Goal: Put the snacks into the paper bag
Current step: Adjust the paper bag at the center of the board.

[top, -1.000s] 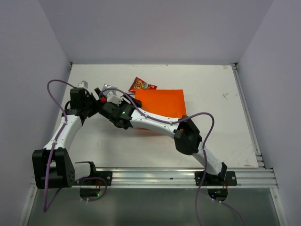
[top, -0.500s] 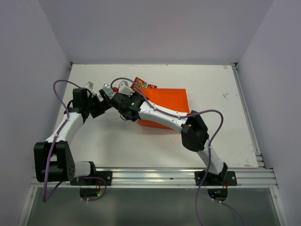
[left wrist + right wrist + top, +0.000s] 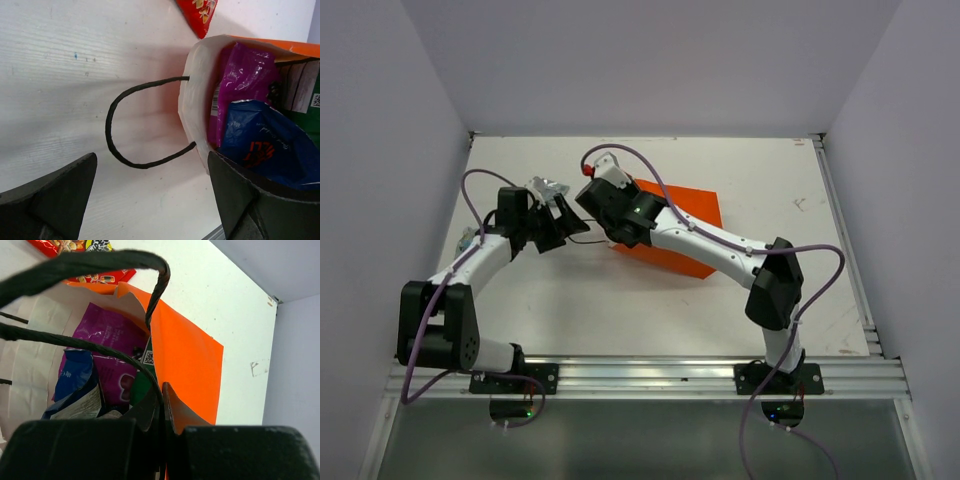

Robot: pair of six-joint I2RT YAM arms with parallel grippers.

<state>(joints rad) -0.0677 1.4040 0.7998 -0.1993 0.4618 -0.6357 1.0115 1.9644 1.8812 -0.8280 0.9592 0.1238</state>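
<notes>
Left wrist view. Small flat red foil packet [image 3: 198,14]: on white table [image 3: 50,60], outside bright orange paper carrier bag [image 3: 195,90], against or just beside its far rim; cannot tell which. Straight ahead of left gripper [image 3: 151,159] and slightly right, beyond thin black cord loop handle [image 3: 112,130]. Only a corner in frame here. In right wrist view, long axis apparently along the bag's mouth edge, ends cropped. Glossy, with yellow-and-white print on red.

Left gripper: fingers spread wide, nothing between them; judged the nearer and only free one for that packet.

Right gripper [image 3: 161,412]: pinched on upper wall of bag, holding the mouth wide toward the left arm.

Bag on its side. Contents:
- magenta-purple foil packet [image 3: 245,75]
- dark blue foil packet [image 3: 265,140], in front
- green-and-white packet [image 3: 300,90], at the rear wall
</notes>
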